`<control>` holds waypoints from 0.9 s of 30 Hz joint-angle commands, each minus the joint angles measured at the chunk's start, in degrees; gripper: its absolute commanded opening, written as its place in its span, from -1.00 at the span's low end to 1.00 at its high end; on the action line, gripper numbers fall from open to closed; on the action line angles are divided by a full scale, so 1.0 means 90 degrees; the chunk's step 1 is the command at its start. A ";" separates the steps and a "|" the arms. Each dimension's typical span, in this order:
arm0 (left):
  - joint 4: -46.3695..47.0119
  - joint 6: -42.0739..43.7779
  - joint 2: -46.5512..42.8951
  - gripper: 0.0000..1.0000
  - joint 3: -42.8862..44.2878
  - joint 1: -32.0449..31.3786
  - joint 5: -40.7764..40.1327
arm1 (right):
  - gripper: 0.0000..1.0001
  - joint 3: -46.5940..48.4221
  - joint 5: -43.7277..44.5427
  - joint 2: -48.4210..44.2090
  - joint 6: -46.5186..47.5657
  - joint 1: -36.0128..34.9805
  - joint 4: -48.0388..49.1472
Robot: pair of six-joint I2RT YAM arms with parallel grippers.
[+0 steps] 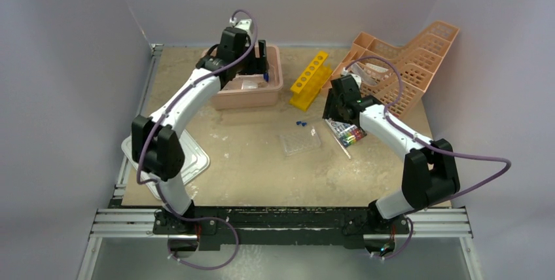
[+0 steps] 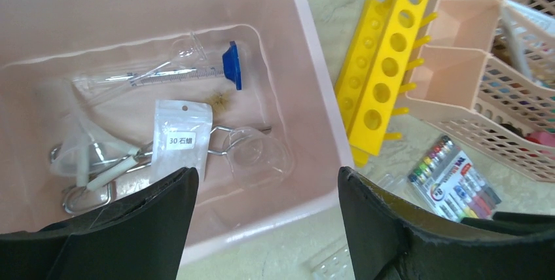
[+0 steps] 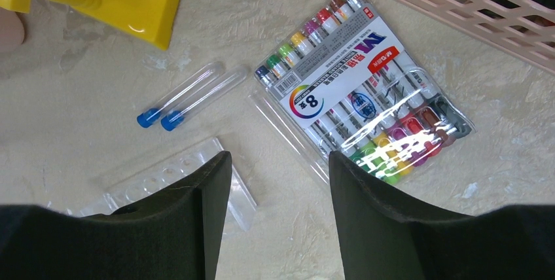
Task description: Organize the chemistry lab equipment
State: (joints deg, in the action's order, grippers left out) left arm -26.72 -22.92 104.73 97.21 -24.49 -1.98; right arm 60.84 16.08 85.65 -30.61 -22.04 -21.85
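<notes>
Two blue-capped tubes point(image 3: 185, 91) lie near the centre, the clear well plate point(image 3: 163, 175) below them, a marker pack point(image 3: 366, 84) to their right. Right gripper point(image 3: 278, 162) gapes, empty; left gripper point(image 2: 266, 175) likewise, over the pink bin point(image 2: 313, 97).

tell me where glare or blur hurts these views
Top external view: even, soft light, low detail, so the clear well plate nearly fades into the table. Left wrist view: pink bin contents sharp, the left fingers dark and out of focus. Right wrist view: white glare on the marker pack wrap streaks its lower marker ends; right fingers blurred.
</notes>
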 commanded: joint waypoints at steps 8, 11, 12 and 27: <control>0.1477 -0.0182 -0.2609 0.49 -0.2570 0.0006 0.0190 | 0.15 0.0534 -0.0426 0.0365 -0.0128 0.0029 0.0160; 0.2132 -0.0778 -0.3405 0.47 -0.3774 -0.0010 0.0613 | 0.13 0.0583 -0.0605 0.0686 -0.0278 0.0015 0.0231; 0.2256 -0.0914 -0.3525 0.46 -0.4019 -0.0020 0.0651 | 0.12 0.0568 -0.0619 0.0731 -0.0363 0.0017 0.0230; 0.2577 -0.1429 -0.3603 0.27 -0.5418 -0.0358 0.0299 | -0.25 0.0806 -0.0609 0.1501 -0.0290 -0.0178 -0.0309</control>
State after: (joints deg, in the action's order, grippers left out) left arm -8.01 -33.95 71.94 49.65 -27.14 1.96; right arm 65.76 9.67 98.63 -33.80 -22.65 -21.50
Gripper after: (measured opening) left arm 0.645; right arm 0.385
